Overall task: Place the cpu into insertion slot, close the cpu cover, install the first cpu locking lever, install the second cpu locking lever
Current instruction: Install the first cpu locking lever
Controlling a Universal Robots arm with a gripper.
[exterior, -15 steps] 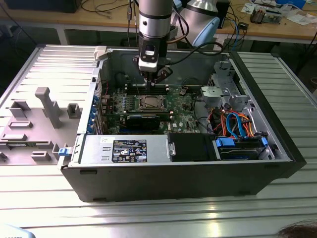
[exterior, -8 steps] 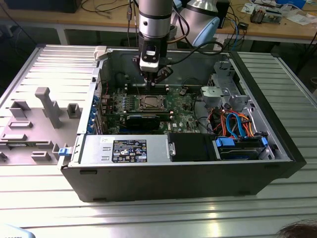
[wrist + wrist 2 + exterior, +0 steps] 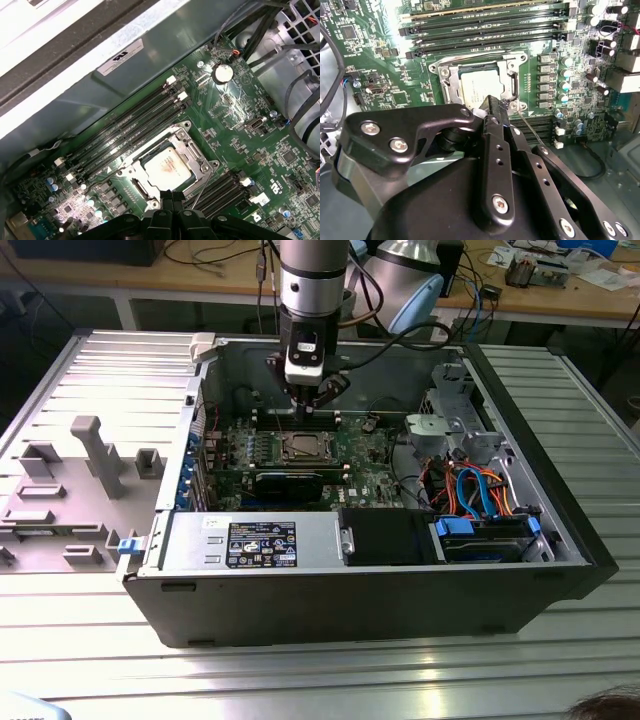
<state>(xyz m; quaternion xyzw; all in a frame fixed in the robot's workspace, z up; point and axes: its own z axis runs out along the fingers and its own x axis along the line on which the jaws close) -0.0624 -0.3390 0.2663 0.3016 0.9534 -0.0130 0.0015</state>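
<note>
Exterior view: gripper (image 3: 303, 408) hangs inside the open computer case (image 3: 560, 540), just above the cpu (image 3: 300, 447) on the green motherboard (image 3: 365, 465). Second wrist view: closed fingers (image 3: 492, 107) hover above the cpu cover (image 3: 512, 80) edge. First wrist view: cpu (image 3: 167, 169) lies in the insertion slot (image 3: 141, 186), fingertips pressed together beside it.

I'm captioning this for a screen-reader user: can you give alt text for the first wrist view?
A silvery cpu sits in its socket under the closed cpu cover on a green motherboard, with the black tool at the cover's near edge. Long memory slots run beside the socket.
</note>
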